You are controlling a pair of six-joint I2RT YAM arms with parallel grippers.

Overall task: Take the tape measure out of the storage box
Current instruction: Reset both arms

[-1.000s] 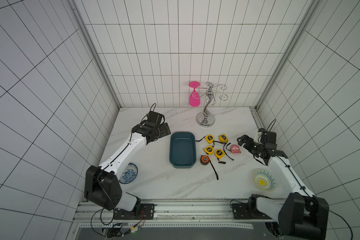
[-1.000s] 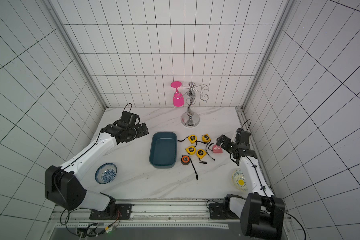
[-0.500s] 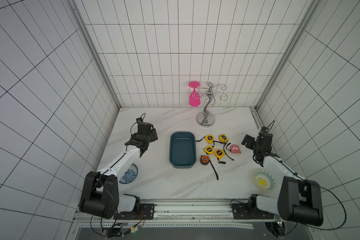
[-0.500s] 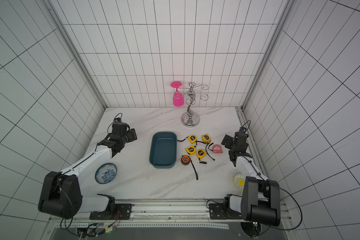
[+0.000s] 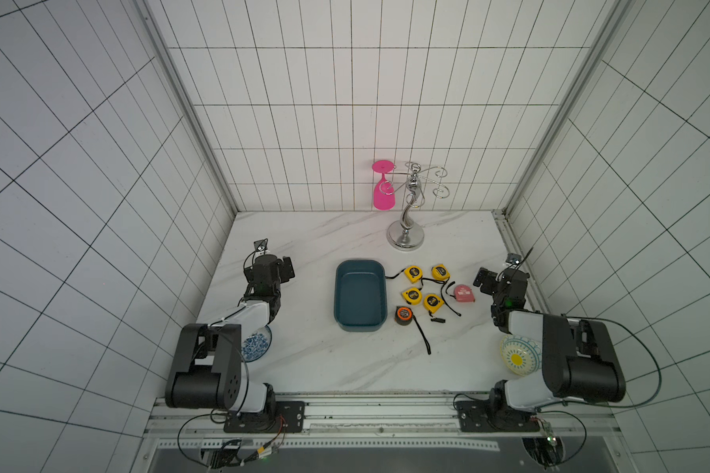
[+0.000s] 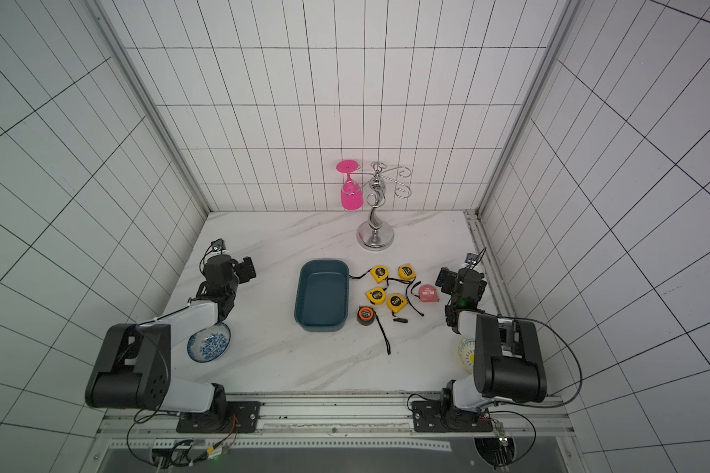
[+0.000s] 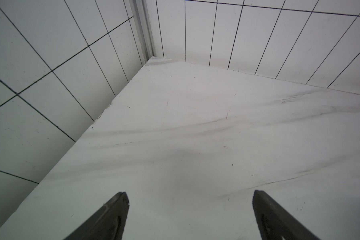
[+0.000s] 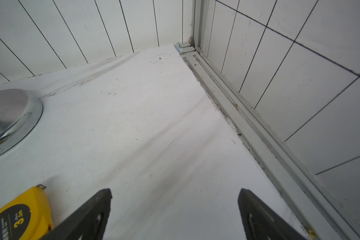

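Teal storage box (image 5: 360,295), tape measures (image 5: 412,295) between left gripper (image 7: 190,193), right gripper (image 8: 175,190) — both spread wide, holding nothing.

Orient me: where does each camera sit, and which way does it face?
Top views: high above the front rail, looking down toward the back wall; both arms, empty storage box.
Left wrist: on the left arm, facing the back-left table corner; open left gripper.
Right wrist: facing the back-right corner; open right gripper, yellow tape measure.
Shared: chrome stand base, right wrist and top views.
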